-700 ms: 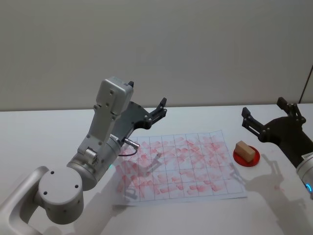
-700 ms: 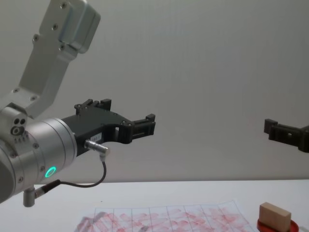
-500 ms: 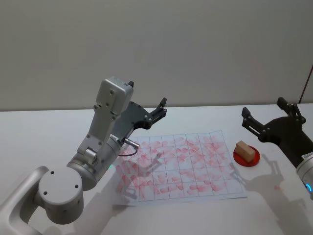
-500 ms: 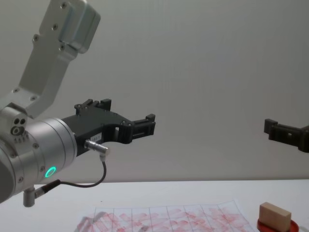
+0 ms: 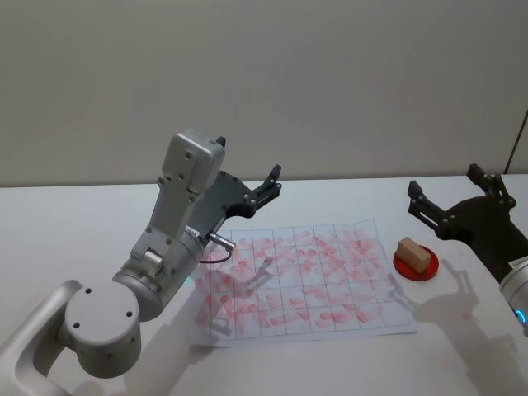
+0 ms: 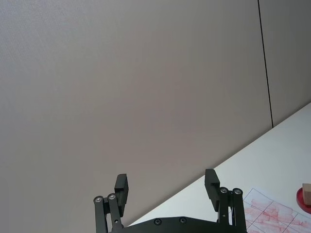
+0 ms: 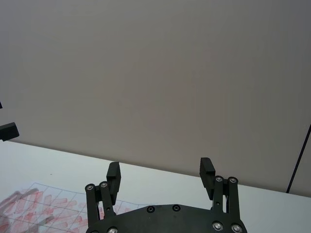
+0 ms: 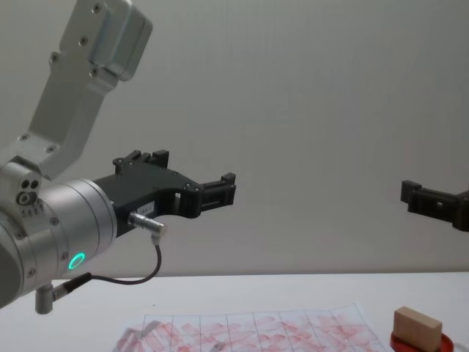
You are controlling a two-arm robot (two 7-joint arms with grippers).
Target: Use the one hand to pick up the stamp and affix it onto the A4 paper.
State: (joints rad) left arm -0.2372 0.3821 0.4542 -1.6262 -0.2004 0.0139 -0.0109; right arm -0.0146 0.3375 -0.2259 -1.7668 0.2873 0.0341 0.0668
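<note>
On red pad (image 5: 412, 275) beside paper (image 5: 305, 279): stamp (image 5: 416, 253)

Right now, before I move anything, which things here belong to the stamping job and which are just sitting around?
Job:
stamp, resting on the red ink pad
A4 paper, grid full of red marks
right gripper, open, raised behind the stamp

Not in use:
left gripper, open, held high by the paper's far left corner
white table

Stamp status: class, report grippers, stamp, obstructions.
Left gripper open, raised, empty. Right gripper open, raised near stamp. It sits on red pad, untouched. Nothing blocks it.
</note>
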